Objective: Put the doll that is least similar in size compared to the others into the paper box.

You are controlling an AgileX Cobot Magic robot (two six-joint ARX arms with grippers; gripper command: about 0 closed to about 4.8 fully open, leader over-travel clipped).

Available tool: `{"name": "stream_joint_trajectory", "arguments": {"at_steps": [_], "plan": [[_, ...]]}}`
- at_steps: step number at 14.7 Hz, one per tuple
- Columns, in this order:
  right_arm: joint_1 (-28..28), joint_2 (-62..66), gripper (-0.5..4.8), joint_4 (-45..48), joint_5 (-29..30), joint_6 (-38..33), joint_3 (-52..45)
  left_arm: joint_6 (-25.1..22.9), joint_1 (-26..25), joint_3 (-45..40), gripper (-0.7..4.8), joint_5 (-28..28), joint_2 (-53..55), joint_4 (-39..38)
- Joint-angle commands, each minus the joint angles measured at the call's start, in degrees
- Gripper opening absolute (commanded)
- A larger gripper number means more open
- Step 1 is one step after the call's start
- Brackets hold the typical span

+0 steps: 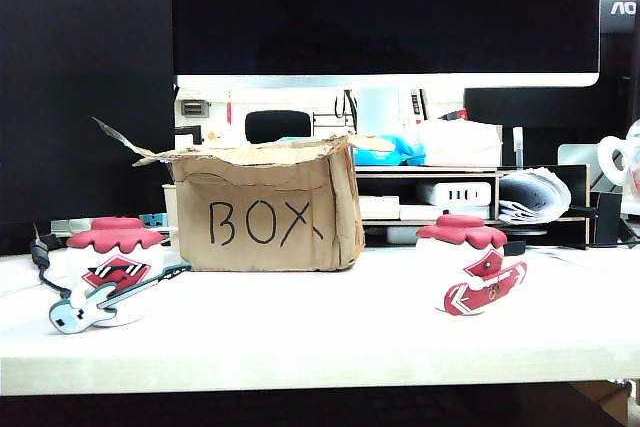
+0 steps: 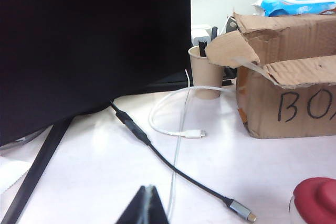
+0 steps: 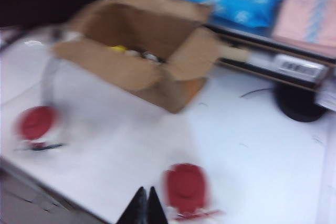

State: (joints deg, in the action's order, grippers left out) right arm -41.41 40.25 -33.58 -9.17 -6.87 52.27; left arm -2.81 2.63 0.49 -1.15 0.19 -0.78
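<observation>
The tiny plain white doll stands nowhere on the pale bench [image 1: 300, 342]. Inside the worn brown cardboard box marked "BOX" [image 1: 265, 212] the right wrist view shows small pale and yellow shapes [image 3: 137, 52], too blurred to say if one is the doll.

The left fingers [image 2: 143, 208] are low over the bench, left of the box, and look pressed together on nothing. The right fingers [image 3: 139, 208] are high in front of the box, also closed and empty.

I judge the placing is done; both arms should go away from the box without touching its ragged flaps.

Count:
- one box
- two red-capped dolls, one with a blue guitar [image 1: 112, 272] left of the box and one with a red skateboard [image 1: 472, 269] right of it
- no small doll in clear sight
</observation>
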Motion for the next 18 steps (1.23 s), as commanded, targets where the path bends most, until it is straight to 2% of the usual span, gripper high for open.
{"name": "stream_joint_trajectory", "arguments": {"at_steps": [1,8,14,15,17,18], "plan": [[-0.57,-11.65,-0.01,4.04,0.15,-0.68,-6.4,0.02,-0.2,0.07,-0.05,-0.37,0.0,0.39],[-0.42,-40.17,-0.01,-3.89,0.11,-0.66,-9.31,0.02,-0.2,0.07,-0.05,-0.37,0.0,0.39],[0.5,-39.47,-0.01,-5.35,-1.95,-0.61,-7.04,0.0,-0.17,0.04,-0.05,-0.2,0.0,-0.44],[7.45,-39.71,-0.01,-5.68,-0.5,1.05,-7.1,0.0,-0.17,0.04,-0.05,-0.17,0.0,-0.44],[23.08,-39.76,-0.01,-5.16,-4.22,1.4,-9.55,0.0,-0.17,0.04,-0.05,-0.17,0.0,-0.46],[30.32,-39.8,-0.01,-4.59,-4.17,1.33,-11.3,0.0,-0.17,0.04,-0.05,-0.17,0.0,-0.46]]}}
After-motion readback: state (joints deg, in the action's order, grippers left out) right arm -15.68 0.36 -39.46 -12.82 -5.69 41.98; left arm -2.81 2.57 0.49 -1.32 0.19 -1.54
